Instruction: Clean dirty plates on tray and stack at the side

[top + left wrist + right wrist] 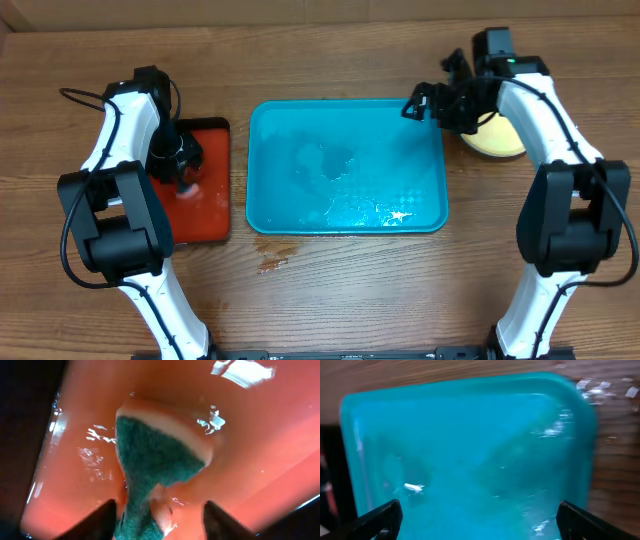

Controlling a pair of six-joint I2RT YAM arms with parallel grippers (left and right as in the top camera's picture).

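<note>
The large turquoise rectangular plastic tray (300,190) lies wet, with wooden table (350,290) showing along its near rim. To its left, over the red black-rimmed tray (205,215), the left gripper (159,522) has its 2 fingers spread loosely either side of a green-and-pale-pink sponge (155,455). At the turquoise tray's far right corner the right gripper (479,519) gapes wide, holding nothing. The pale yellow round plastic plate sits just right of that corner.
</note>
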